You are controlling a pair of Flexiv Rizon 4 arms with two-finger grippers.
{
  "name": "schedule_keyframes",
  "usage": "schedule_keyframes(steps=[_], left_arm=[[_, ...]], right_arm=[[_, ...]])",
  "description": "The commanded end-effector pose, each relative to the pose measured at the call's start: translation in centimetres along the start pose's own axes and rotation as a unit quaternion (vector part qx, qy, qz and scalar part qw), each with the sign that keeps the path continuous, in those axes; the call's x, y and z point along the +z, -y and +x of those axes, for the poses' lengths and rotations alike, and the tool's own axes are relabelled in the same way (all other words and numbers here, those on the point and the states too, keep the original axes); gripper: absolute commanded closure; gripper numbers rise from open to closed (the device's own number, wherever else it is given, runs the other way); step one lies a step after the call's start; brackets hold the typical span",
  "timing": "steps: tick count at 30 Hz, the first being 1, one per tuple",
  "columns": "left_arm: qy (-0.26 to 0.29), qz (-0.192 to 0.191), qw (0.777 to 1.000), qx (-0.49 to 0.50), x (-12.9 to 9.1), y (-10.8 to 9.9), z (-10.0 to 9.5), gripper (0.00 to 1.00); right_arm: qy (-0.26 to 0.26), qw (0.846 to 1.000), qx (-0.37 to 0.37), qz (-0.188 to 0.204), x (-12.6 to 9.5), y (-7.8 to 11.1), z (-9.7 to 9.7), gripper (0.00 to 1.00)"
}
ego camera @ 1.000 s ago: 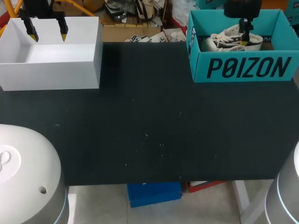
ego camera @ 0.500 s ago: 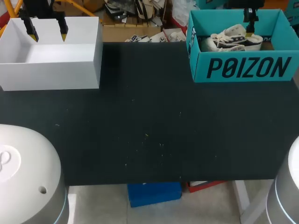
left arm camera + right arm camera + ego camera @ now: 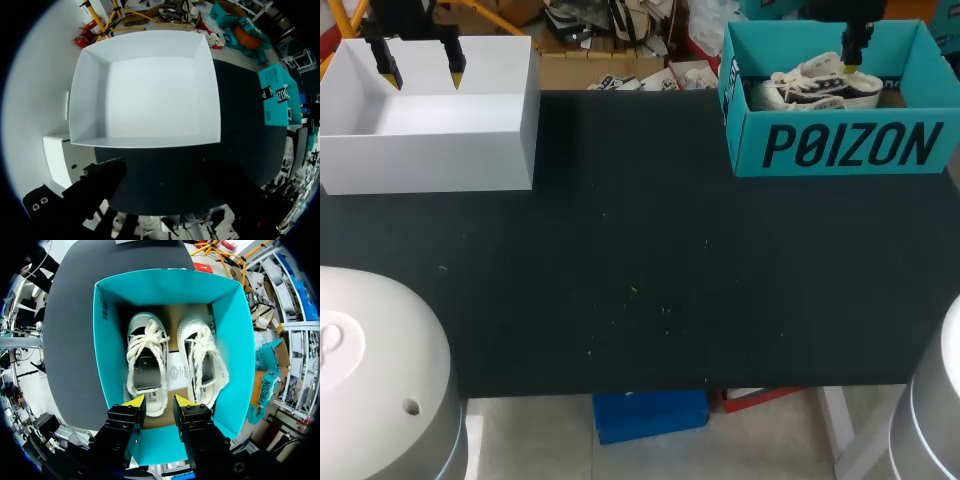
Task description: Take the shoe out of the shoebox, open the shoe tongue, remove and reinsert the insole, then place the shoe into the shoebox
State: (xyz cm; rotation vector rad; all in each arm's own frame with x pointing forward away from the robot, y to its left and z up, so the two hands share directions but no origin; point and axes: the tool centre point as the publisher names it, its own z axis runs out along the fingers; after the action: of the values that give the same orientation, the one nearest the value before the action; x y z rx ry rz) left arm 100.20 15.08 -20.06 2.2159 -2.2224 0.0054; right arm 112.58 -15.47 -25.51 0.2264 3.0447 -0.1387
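Right, left side first. Your left claw (image 3: 420,68) hangs with its fingers spread wide and nothing between them. The white box (image 3: 430,160) sits directly under and ahead of it. That arm is well apart from the work, with the dark table (image 3: 640,280) stretching between.

Over to your right claw (image 3: 159,402): fingers drawn narrow, a small gap, gripping nothing. It hovers above the teal shoebox (image 3: 102,355), near the wall on the claw's own side.

- Two shoes lie side by side on the box floor, soles down, laces up.
- The shoe (image 3: 145,365) has its heel just under one fingertip and its toe pointing away from the claw.
- The second shoe (image 3: 202,360) lies ahead of the other fingertip, a little outboard of it.
- Both long axes run straight out ahead of the claw, so the closing line crosses a shoe's width.

Judgement: the right arm does the lift. The gap sits nearer the strip between the shoes than over a heel, so expect a small sideways shift and wider fingers before descending.
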Motion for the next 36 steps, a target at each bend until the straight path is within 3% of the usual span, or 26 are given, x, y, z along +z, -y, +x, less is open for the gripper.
schedule_keyframes(steps=[1,11,21,36], left_arm=[[0.002,-0.001,1.000,-0.001,-0.1,-0.1,0.1,0.00],[0.002,-0.001,1.000,-0.001,-0.1,-0.1,0.1,0.00],[0.002,-0.001,1.000,-0.001,-0.1,-0.1,0.1,0.00],[0.002,-0.001,1.000,-0.001,-0.1,-0.1,0.1,0.00]], right_arm=[[-0.007,1.000,-0.001,0.000,0.7,-0.2,-1.1,0.66],[-0.015,1.000,-0.012,0.000,2.0,-0.3,-2.9,0.66],[-0.030,0.999,-0.026,0.000,4.7,-0.5,-4.9,0.69],[-0.057,0.998,-0.028,-0.015,9.5,-1.2,-5.1,0.69]])
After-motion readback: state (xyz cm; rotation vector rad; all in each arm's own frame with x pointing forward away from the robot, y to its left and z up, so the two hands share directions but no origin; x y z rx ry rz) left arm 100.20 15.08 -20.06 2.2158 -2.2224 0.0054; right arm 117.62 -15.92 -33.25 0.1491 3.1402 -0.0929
